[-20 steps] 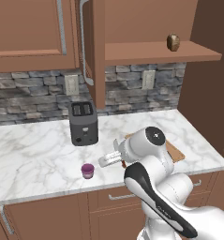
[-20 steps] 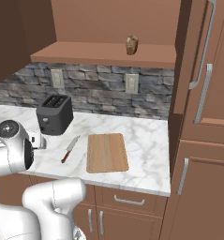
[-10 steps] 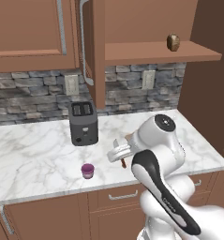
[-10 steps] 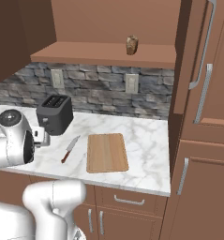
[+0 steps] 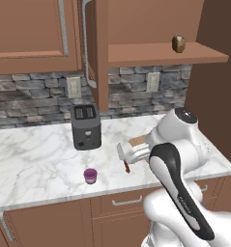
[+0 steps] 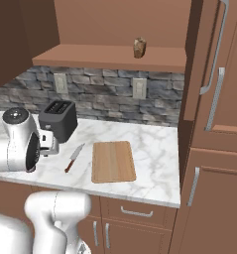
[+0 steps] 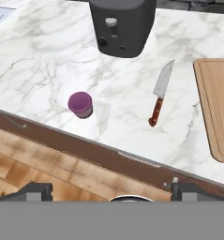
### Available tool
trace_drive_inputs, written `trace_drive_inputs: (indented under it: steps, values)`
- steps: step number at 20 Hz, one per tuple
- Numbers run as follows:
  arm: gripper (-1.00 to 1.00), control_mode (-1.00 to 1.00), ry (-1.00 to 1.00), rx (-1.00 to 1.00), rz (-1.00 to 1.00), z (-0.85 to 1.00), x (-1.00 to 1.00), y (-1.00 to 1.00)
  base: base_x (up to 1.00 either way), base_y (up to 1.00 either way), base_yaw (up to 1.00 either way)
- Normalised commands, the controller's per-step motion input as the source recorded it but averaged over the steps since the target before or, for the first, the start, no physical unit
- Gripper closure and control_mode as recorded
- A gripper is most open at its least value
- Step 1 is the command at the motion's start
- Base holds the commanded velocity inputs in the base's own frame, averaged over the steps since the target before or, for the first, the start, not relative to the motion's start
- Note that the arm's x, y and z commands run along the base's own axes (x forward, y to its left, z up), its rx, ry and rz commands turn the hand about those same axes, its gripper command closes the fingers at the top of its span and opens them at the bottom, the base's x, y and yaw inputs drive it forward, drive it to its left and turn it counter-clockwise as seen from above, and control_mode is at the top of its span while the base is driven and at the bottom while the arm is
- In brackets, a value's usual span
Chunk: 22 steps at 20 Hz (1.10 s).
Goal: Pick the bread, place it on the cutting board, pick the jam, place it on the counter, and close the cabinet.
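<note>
While the arm fills the lower right of the left base view, the jam (image 5: 90, 175) sits on the white marble worktop (image 5: 35, 159) near its front edge, well in front of the dark toaster (image 5: 85, 126). A red-handled knife (image 5: 123, 158) lies just beside the white gripper (image 5: 135, 154), which hangs over the worktop. The bread (image 5: 179, 44) is up on the brown wooden shelf (image 5: 155, 54), and the cabinet (image 5: 90, 48) door stands open, edge-on, with its silver bar handle showing. No readable writing anywhere, just two plain wall outlets on the stone backsplash.

From the right base view, the cutting board (image 6: 113, 161) lies flat on the worktop with nothing on it, the knife just to its left, apart from it. Toaster sits behind the arm's wrist, bread on the shelf above.

Hand view looks down at the worktop's front edge: jam jar upright, well left of the knife, and the toaster at the top has a knob and lever but no label I can make out. Cutting board's at the right edge. The two fingertips (image 7: 36, 191) sit far apart at the bottom, so the jaws are spread wide and grasping nothing.
</note>
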Motion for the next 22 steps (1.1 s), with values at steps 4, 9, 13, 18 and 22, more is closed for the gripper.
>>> trace_drive_inputs:
  steps: [4, 9, 13, 18, 22]
  values:
    - [-1.0, -1.0, 0.0, 0.0, 0.0, 0.06, -0.29, -0.31, 0.0, 0.0, 0.0]
    - [-1.0, -1.0, 0.0, 0.0, 0.0, 0.01, -0.29, -0.32, 0.0, 0.0, 0.0]
    - [-1.0, -1.0, 0.0, 0.0, 0.0, 0.0, -0.22, -0.34, 0.0, 0.0, 0.0]
    - [-1.0, -1.0, -0.02, 0.0, -0.02, 0.0, -0.11, -0.32, 0.0, 0.0, 0.0]
    - [-1.0, -1.0, -0.03, 0.0, -0.03, 0.02, -0.05, -0.29, 0.0, 0.0, 0.0]
